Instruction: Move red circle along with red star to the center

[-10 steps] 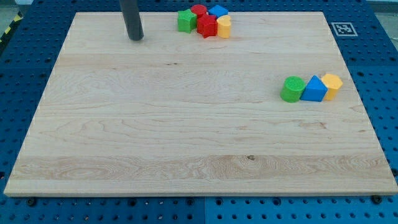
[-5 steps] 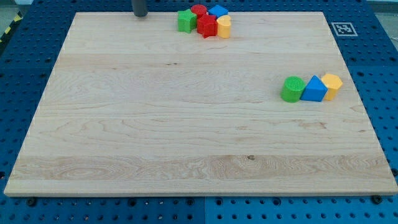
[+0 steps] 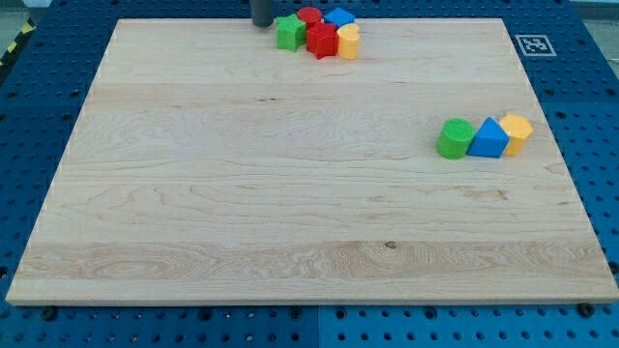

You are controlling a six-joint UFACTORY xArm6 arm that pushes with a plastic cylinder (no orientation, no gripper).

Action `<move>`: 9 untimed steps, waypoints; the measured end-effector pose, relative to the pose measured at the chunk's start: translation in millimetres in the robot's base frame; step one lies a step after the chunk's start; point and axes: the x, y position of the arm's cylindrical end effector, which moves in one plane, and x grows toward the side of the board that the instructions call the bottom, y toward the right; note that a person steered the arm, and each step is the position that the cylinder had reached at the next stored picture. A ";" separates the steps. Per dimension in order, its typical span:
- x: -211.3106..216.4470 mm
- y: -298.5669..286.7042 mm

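Observation:
A red circle (image 3: 309, 15) and a red star (image 3: 321, 41) sit in a tight cluster at the view's top edge of the wooden board (image 3: 290, 213). A green star (image 3: 288, 32) is on the cluster's left, a blue block (image 3: 338, 16) at its top right and a yellow block (image 3: 348, 42) on its right. My tip (image 3: 262, 24) is at the board's top edge, just left of the green star and close to it; whether it touches is unclear.
A green cylinder (image 3: 454, 138), a blue block (image 3: 490, 138) and a yellow block (image 3: 516, 130) stand in a row at the view's right. A marker tag (image 3: 532, 44) is just right of the board, near its top right corner.
My tip has moved up to the board's top edge and then right, from well left of the cluster to just beside the green star. The blocks have not moved.

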 end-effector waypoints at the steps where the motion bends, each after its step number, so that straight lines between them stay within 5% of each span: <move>1: 0.0 12.0; 9: 0.5 89.1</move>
